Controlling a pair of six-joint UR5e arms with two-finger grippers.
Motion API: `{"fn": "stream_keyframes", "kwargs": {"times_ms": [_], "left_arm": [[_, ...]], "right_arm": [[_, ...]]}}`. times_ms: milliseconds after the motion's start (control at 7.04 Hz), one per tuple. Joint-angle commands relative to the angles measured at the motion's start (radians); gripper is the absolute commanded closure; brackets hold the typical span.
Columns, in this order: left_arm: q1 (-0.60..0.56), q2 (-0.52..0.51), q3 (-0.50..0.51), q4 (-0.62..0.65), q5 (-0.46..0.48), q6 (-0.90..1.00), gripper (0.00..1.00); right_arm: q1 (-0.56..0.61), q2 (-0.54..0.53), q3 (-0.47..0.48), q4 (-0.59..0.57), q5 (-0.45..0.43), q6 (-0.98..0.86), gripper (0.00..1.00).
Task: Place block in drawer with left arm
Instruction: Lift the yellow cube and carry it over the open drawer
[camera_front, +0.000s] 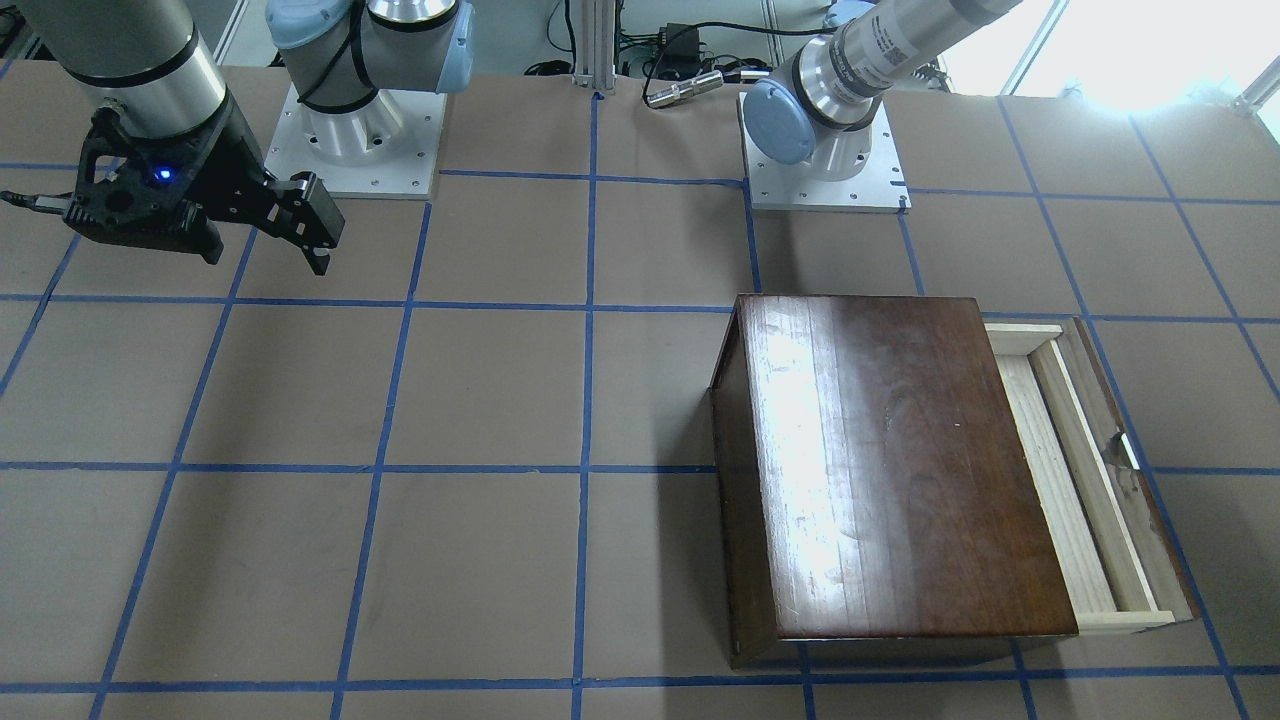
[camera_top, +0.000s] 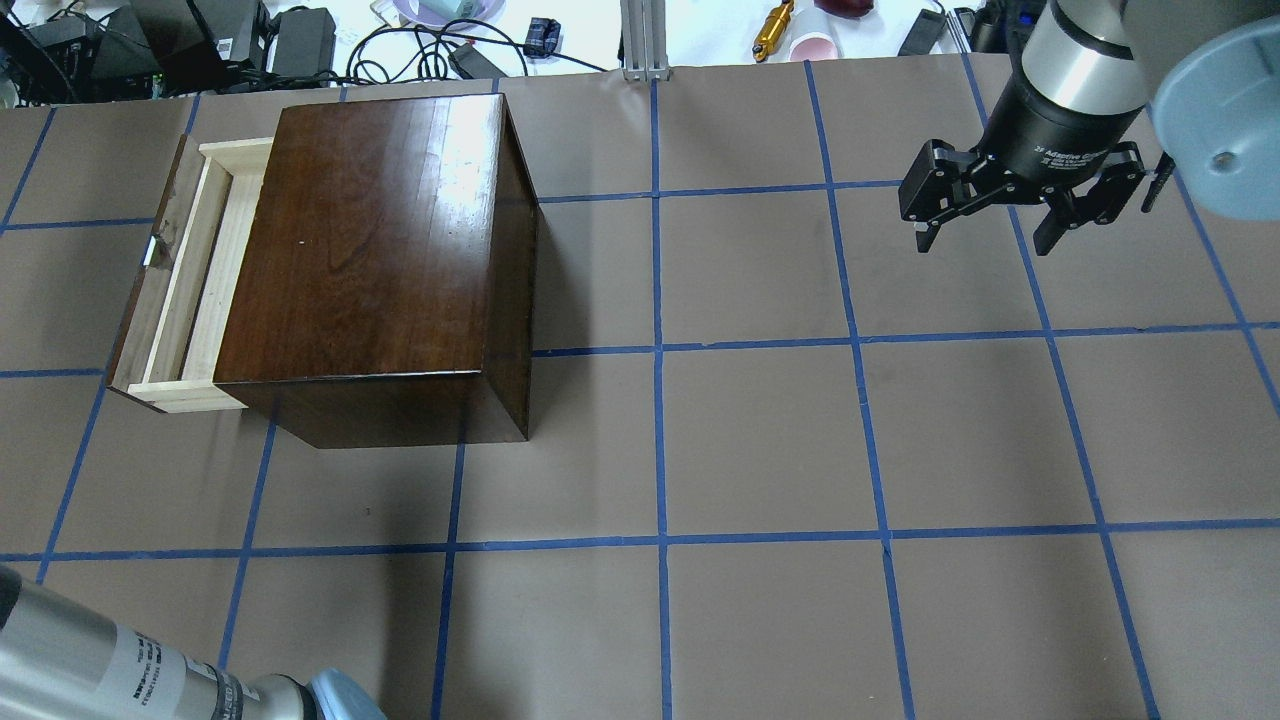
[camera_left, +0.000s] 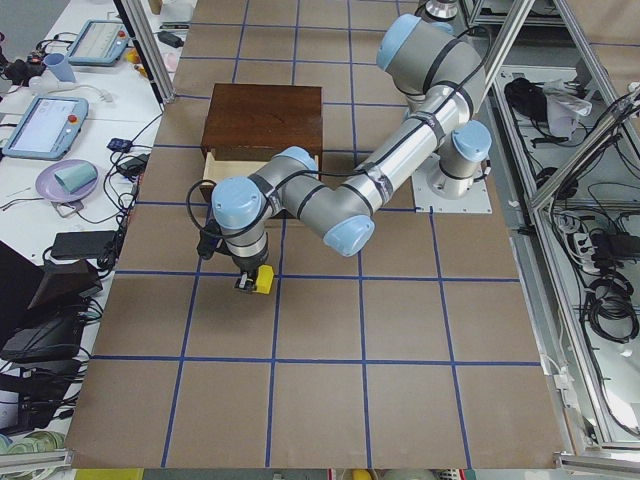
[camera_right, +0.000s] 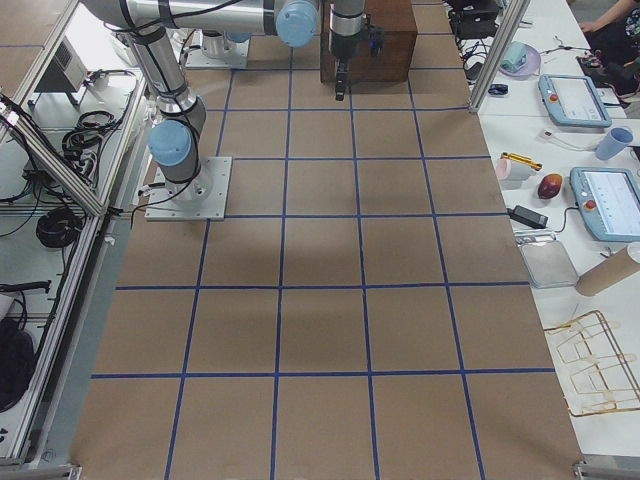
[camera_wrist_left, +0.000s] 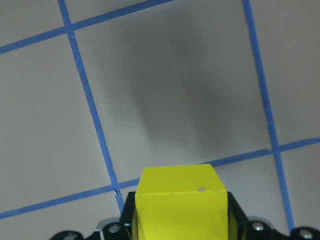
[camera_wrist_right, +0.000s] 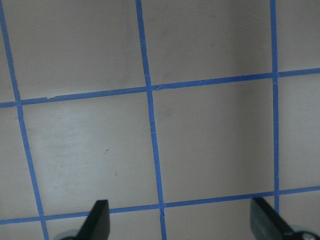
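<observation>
Left gripper: its jaws are clamped on the block, with a black finger pressed to each side; it points down on the end of the left arm.
Block: bright yellow, filling the gap between the left jaws and standing out a little past the fingertips. In the left side view it shows as a yellow spot at the gripper's tip.
Contact with table: none, the block's underside is held well clear of the surface.
Below the left jaws: bare brown table with a blue tape line running just beside the block and a soft shadow ahead of it.
Drawer: pulled partly out of the cabinet, pale wood inside, dark front panel with a small metal pull. It lies well apart from the left jaws, beyond them in the left side view, not beneath them.
What the drawer holds: the part that shows is bare wood.
Right gripper: jaws spread wide with nothing between them, hanging above the table well apart from the cabinet.
Below the right jaws: in the right wrist view the two fingertips frame only table and crossing tape.
</observation>
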Motion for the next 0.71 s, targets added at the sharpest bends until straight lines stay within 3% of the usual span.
{"fn": "stream_keyframes", "kwargs": {"times_ms": [0,568], "left_arm": [[-0.079,0.077,-0.074,-0.019,-0.003,-0.121,0.61],[-0.265,0.201,-0.220,-0.033,-0.008,-0.383,0.63]], "right_arm": [[0.000,0.000,0.000,0.000,0.000,0.000,0.00],[0.000,0.000,0.000,0.000,0.000,0.000,0.00]]}}
